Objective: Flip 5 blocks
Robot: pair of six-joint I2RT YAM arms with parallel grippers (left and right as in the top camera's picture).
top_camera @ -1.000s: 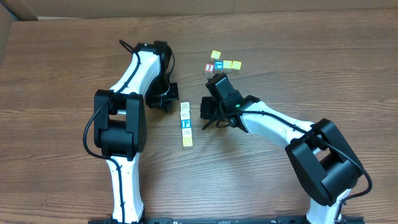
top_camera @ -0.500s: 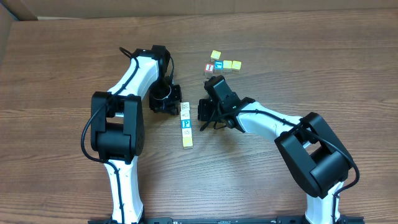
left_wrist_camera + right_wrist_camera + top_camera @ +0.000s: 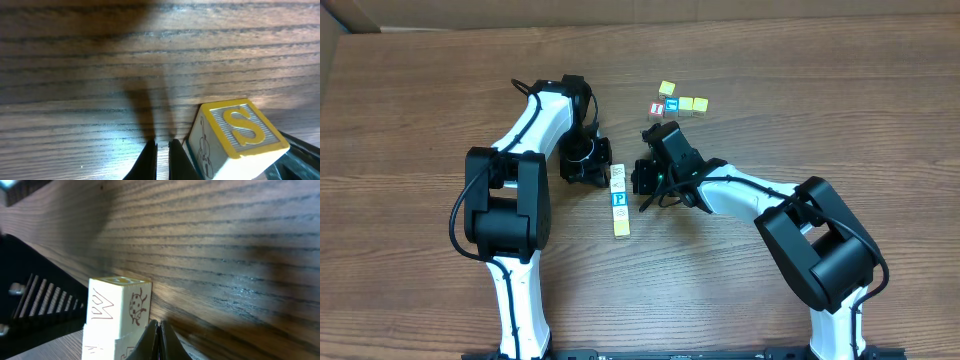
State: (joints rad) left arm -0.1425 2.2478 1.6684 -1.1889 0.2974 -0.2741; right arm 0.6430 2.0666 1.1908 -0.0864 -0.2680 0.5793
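The blocks lie in a short row (image 3: 619,200) running toward me between the two arms: cream ones at the far end, the blue one with a white P (image 3: 619,199) in the middle, a yellow one (image 3: 622,229) nearest. My left gripper (image 3: 601,173) is shut just left of the row's far end. In the left wrist view its tips (image 3: 161,156) sit beside a block with a yellow S face (image 3: 235,140). My right gripper (image 3: 639,180) is shut just right of the row, its tips (image 3: 157,330) against a cream block with a ladybug drawing (image 3: 120,310).
A second cluster of cubes sits behind the right gripper: a red-faced one (image 3: 657,107), a blue one (image 3: 671,104) and yellow ones (image 3: 693,103), with another yellow cube (image 3: 666,88) farther back. A cardboard edge (image 3: 340,20) lies at the far left corner.
The right gripper has slid left up to the row of blocks. The left gripper has shifted right toward the row's far end. Both stayed shut.
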